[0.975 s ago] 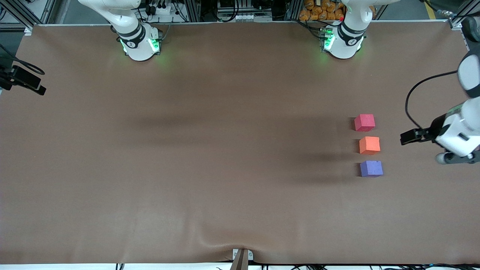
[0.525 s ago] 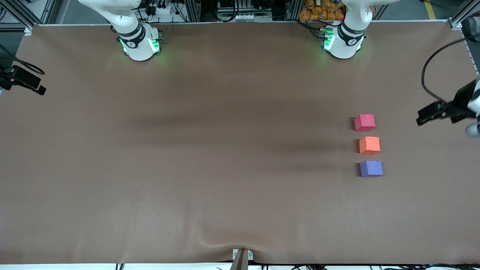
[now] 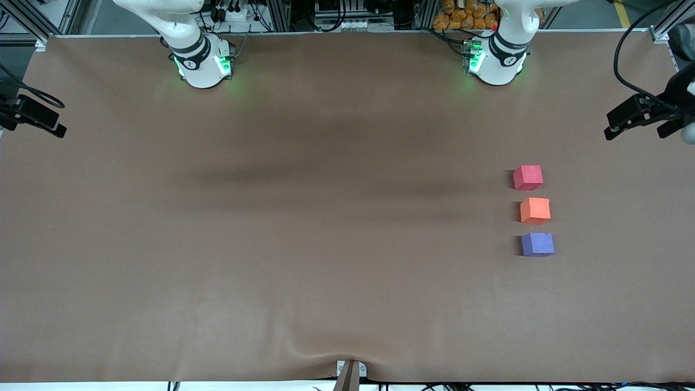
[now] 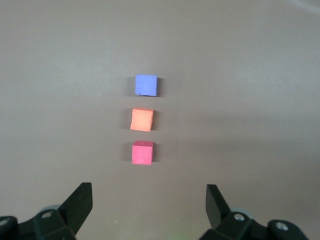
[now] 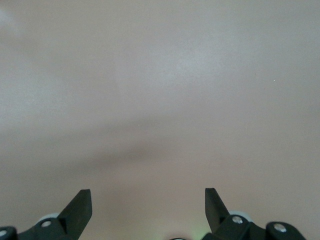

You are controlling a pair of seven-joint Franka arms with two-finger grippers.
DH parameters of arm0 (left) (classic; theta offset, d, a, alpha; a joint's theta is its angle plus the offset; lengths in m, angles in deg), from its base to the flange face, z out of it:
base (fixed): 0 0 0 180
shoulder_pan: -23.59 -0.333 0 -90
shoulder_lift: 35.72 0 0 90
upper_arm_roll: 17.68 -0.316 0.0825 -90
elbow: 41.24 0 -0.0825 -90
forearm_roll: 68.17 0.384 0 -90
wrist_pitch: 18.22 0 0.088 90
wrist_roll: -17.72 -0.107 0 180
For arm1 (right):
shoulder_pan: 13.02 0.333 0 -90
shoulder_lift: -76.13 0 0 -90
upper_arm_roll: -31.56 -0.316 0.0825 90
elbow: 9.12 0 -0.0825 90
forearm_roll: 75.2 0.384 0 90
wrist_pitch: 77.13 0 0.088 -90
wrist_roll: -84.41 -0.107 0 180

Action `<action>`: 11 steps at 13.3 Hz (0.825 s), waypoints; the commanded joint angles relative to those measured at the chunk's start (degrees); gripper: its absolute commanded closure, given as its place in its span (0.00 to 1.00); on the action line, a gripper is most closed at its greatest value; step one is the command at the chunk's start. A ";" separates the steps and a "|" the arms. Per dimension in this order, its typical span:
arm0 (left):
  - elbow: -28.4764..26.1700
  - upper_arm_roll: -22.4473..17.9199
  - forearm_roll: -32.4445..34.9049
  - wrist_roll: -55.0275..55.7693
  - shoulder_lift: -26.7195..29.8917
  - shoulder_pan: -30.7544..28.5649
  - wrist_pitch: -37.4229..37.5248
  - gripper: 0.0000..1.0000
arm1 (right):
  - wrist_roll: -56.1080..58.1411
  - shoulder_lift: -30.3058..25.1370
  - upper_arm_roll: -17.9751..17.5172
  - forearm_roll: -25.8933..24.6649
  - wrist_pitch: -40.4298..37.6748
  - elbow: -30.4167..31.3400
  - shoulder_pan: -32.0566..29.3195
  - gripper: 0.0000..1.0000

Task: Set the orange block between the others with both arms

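Note:
The orange block [image 3: 535,210] [image 4: 141,119] rests on the brown table toward the left arm's end. It sits in a short row between the red-pink cube [image 3: 528,177] [image 4: 142,152], which is farther from the front camera, and the purple-blue cube [image 3: 537,244] [image 4: 146,85], which is nearer. Small gaps separate the three. My left gripper [image 4: 149,200] is open and empty, up in the air over the table's end, well apart from the cubes. Its wrist [image 3: 635,115] shows at the front view's edge. My right gripper [image 5: 148,200] is open and empty over bare table. The right arm waits, its wrist [image 3: 33,115] at the other end.
The brown mat [image 3: 304,228] covers the whole table and has a raised wrinkle [image 3: 320,353] at the edge nearest the front camera, by a small bracket [image 3: 350,372]. Both arm bases [image 3: 203,65] [image 3: 497,62] stand along the edge farthest from that camera.
The left arm's hand has drawn away from beside the orange block, toward the bases' edge of the table and outward. The cubes and the right arm have not moved.

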 commanded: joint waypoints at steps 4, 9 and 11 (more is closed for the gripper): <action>-0.90 -6.76 -1.23 0.43 2.59 7.78 0.82 0.00 | -0.15 0.23 -0.38 -0.35 -0.88 -0.94 -0.42 0.00; -2.22 -9.50 -0.88 0.34 3.57 11.14 1.17 0.00 | -0.15 0.23 -0.38 -0.35 -0.79 -0.94 -0.34 0.00; -3.62 -9.51 -0.62 0.43 4.52 11.41 0.91 0.00 | -0.15 0.14 -0.38 -0.35 -0.79 -0.94 -0.34 0.00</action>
